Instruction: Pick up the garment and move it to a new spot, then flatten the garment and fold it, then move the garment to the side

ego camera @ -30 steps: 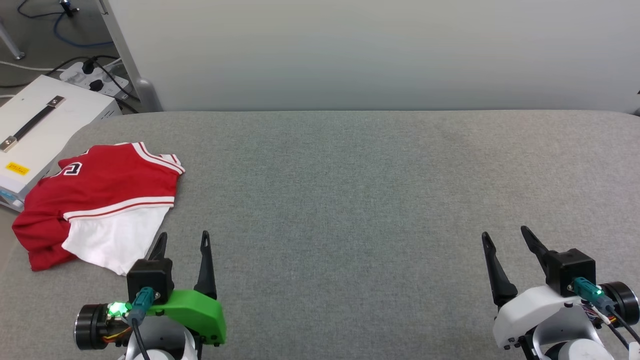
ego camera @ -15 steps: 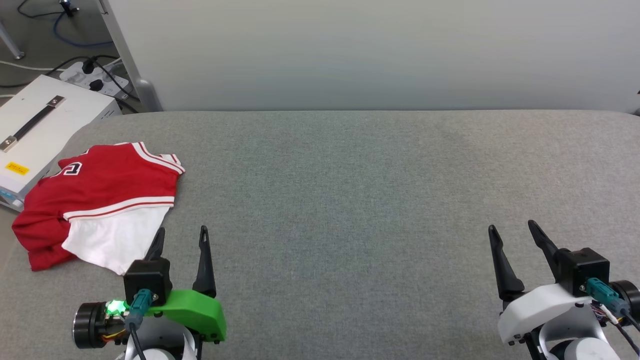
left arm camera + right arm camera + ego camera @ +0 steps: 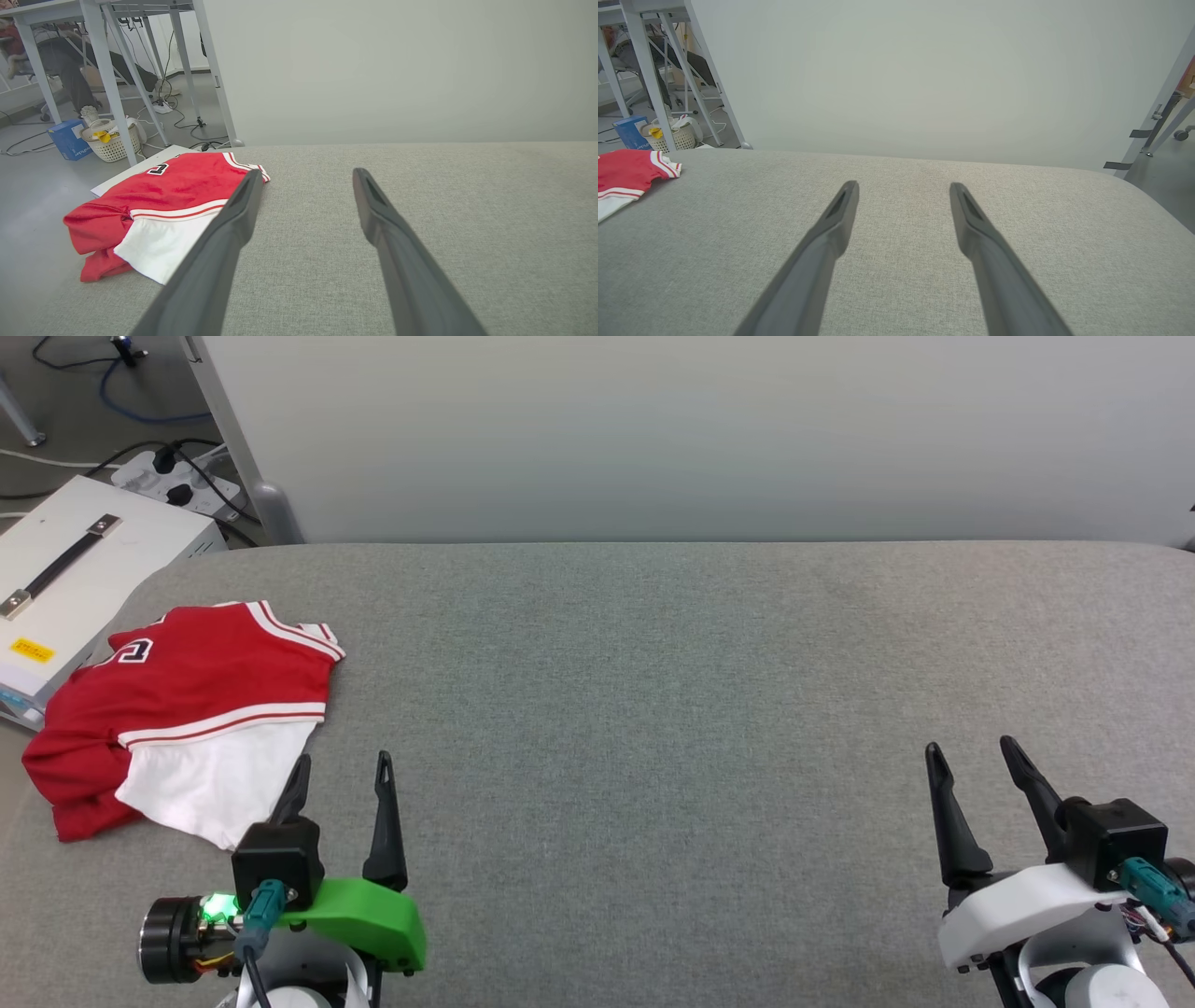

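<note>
Left claw: we found the left claw (image 3: pixel 343 761) released, its two dark fingers spread with nothing between them, at the near left of the table (image 3: pixel 653 709).
Right claw: the right claw (image 3: pixel 970 747) was released too, empty, at the near right, well apart from the garment (image 3: pixel 201 681).
Table: we saw grey fabric covering it, bare between the two claws.
Garment: it lay in a loose bundle at the table's left edge, just beyond the left claw. The white sleeve lay nearest us, with striped trim across the middle, the red body behind it, and a black letter at the far corner.
White box: a white box (image 3: pixel 75 569) with a black handle stood off the table, left of the garment.
Power strip: a power strip (image 3: pixel 177 481) lay farther off on the floor, with cables plugged in.
Wall: a pale wall (image 3: pixel 700 429) rose behind the table's far edge.
</note>
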Available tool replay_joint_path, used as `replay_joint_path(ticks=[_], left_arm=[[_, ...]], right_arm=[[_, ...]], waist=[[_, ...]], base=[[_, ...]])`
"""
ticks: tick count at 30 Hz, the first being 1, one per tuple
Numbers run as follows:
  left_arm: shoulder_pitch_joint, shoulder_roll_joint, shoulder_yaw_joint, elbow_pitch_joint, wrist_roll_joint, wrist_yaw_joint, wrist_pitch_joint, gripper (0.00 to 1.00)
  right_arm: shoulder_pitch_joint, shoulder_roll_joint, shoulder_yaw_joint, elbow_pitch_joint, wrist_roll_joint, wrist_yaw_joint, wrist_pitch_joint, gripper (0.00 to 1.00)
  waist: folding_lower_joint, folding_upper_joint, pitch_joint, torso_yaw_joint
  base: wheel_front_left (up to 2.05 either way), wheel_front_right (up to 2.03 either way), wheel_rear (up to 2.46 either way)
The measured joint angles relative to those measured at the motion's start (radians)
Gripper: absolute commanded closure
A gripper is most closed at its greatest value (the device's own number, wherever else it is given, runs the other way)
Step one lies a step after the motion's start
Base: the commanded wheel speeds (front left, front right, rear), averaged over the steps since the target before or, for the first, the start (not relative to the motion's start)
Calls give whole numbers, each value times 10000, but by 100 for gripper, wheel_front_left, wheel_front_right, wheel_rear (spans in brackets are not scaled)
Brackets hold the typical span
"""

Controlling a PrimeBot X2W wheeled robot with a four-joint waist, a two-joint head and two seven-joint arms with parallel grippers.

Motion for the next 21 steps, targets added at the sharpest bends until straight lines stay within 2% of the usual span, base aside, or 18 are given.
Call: replay_joint_path(ticks=[21], left_arm=[[55,0,-138,-29,-73,31,-447,0]], right_arm=[[199,0,-29,-29,443,0,-441,0]], waist=[[0,0,41,22]], base=[[0,0,0]])
